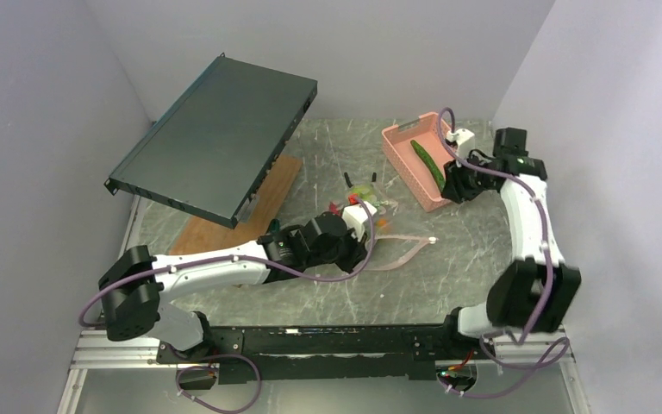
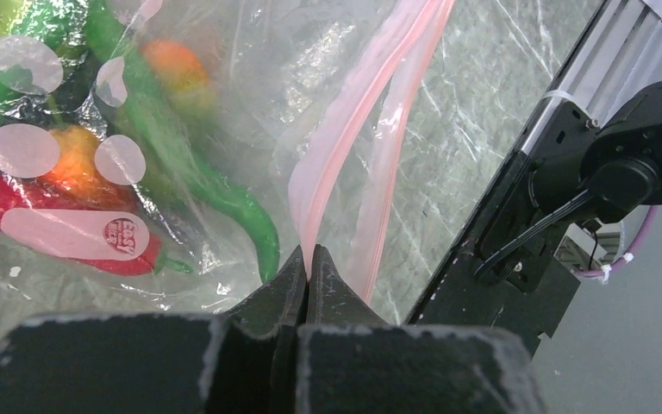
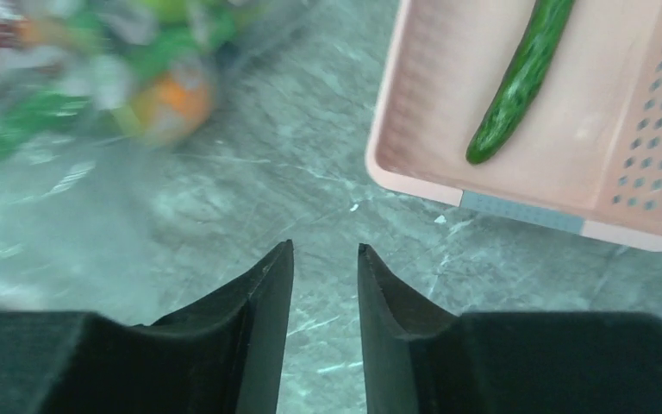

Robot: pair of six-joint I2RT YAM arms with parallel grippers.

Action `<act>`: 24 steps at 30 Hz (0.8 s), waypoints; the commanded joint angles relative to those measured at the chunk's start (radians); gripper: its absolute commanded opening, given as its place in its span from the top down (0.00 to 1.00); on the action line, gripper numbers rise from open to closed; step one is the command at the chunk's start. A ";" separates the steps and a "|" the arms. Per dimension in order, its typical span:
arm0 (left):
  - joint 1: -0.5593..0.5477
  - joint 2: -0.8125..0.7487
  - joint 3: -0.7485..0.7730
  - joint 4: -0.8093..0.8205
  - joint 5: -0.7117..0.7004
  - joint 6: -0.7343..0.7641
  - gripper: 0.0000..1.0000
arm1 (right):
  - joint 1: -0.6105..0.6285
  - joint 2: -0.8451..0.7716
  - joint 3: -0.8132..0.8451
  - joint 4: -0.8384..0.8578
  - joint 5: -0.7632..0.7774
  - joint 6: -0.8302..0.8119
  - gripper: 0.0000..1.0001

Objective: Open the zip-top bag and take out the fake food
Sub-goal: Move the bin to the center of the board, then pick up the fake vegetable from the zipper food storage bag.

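Far left there's a dark flat metal panel [image 1: 215, 138] propped at a tilt over a wooden board [image 1: 224, 220]. Neither matters for this job.

Mid-desk, the left tool [image 2: 308, 259] is pressed together on the pale pink zip strip [image 2: 345, 129] of the clear crinkly zip-top bag [image 2: 310, 52], which lies in the middle of the grey marbled desk [image 3: 310, 172]. In the left wrist view the two pink lips split apart just above the pinch, so I'd say the mouth is at least partly open and it's time to pull stuff out. Most of the fake food [image 2: 254, 226] sits inside: a long glossy green pepper-ish thing, something red, some orange bits. It's all smooth hard plastic behind floppy film that wrinkles and glares.

How I'd play it: grip that one lip firmly and lift a touch so the mouth gapes. Don't yank, because the film has no stiffness and will just fold. Go for the long green piece first, across its middle, since it's slick and rounded.

Over on the right, a rigid pink plastic basket [image 3: 414, 185] with perforated walls holds one long green plastic cucumber [image 3: 517, 82]. The right tool [image 3: 325, 254] hovers close by the basket's near end, spread and empty.
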 commanded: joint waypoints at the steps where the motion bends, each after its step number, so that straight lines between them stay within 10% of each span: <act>1: -0.013 0.040 0.087 -0.007 -0.012 -0.060 1.00 | -0.007 -0.260 0.003 -0.131 -0.254 -0.104 0.63; 9: -0.012 0.114 0.206 -0.035 -0.005 -0.065 1.00 | -0.006 -0.621 -0.202 -0.443 -0.608 -0.644 0.57; 18: -0.013 0.160 0.296 -0.059 0.009 -0.085 1.00 | -0.003 -0.661 -0.382 -0.353 -0.666 -0.611 0.71; 24: -0.012 0.188 0.359 -0.065 0.032 -0.095 1.00 | 0.011 -0.699 -0.548 0.197 -0.595 -0.194 0.86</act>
